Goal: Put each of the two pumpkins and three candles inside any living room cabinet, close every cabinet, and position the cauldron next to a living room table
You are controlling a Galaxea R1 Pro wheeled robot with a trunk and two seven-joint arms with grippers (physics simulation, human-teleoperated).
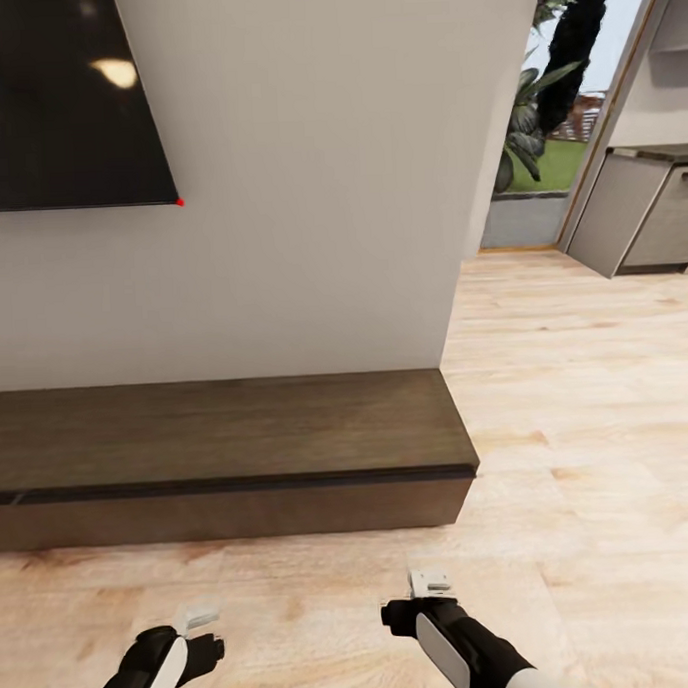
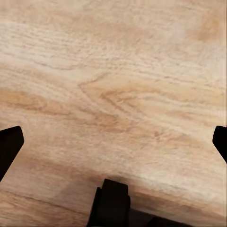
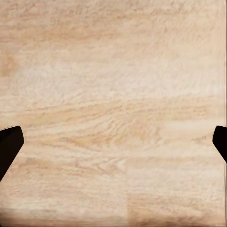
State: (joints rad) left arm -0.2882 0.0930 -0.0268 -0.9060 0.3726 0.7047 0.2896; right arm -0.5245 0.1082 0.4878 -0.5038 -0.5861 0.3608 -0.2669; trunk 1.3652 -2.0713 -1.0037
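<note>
Head view looks down on the cabinet, a long dark unit set against the white wall under the corner of a black screen; its flat top is bare and its front looks flush, so it reads as closed. Both arms hang low and tucked near the bottom of that view — a carrying posture that suits driving, not reaching. The left gripper and right gripper both hover over the plank floor, in front of the cabinet and apart from it. In each wrist view the dark fingertips sit at opposite edges with only floorboards between them, so both pincers are spread wide and carry nothing. No pumpkin, candle or cauldron can be placed from these views. Off to the right a doorway opens on greenery, with grey kitchen units beyond — not the storage meant. The robot seems between steps, likely squaring up to the cabinet.
</note>
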